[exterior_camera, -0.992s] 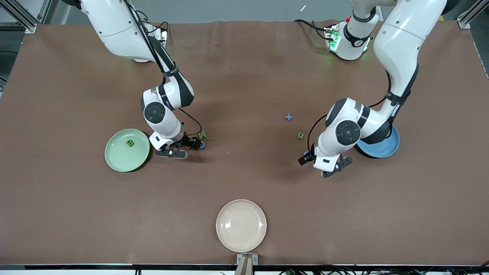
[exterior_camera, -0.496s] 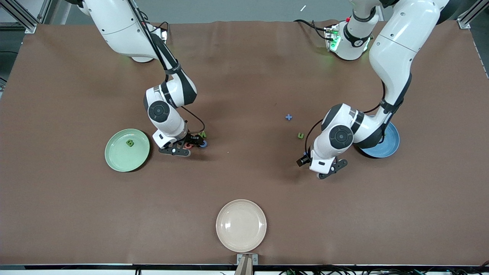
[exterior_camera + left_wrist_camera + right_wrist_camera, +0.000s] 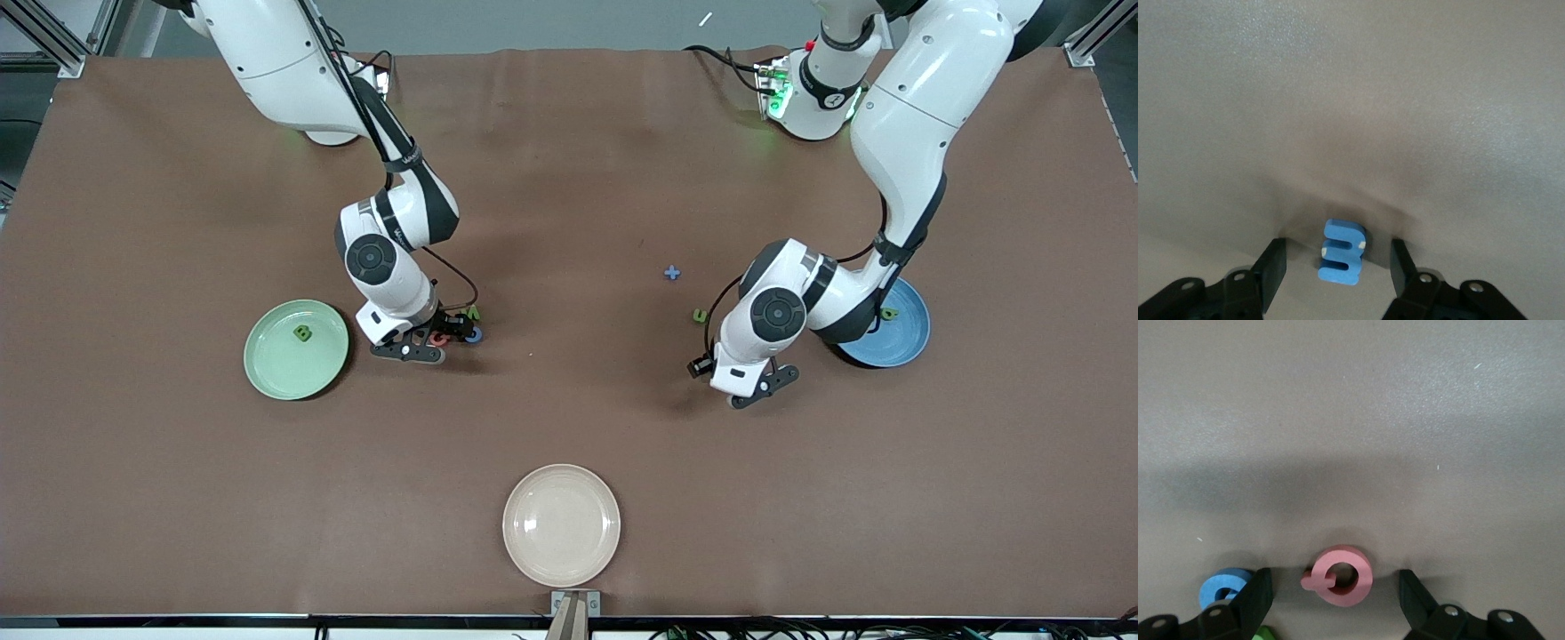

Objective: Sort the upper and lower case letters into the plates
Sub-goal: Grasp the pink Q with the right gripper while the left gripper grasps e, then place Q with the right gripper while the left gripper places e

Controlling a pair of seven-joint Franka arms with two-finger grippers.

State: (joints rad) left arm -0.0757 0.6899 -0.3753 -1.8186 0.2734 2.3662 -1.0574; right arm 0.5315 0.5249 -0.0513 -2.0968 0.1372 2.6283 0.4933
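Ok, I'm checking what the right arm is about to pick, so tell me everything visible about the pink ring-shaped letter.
The pink letter is a small, chunky, flat piece, matte like foam: a round ring with a hole and a short tail. It lies flat on the brown table between the open fingers of the right gripper, which do not touch it. A blue letter lies beside it, apart, and a green one peeks in close by.

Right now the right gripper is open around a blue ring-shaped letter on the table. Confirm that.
Not quite: the letter between the open fingers of the right gripper is pink-red, not blue. The right wrist view shows it lying on the table, with a blue letter just outside one finger. The rest stands.
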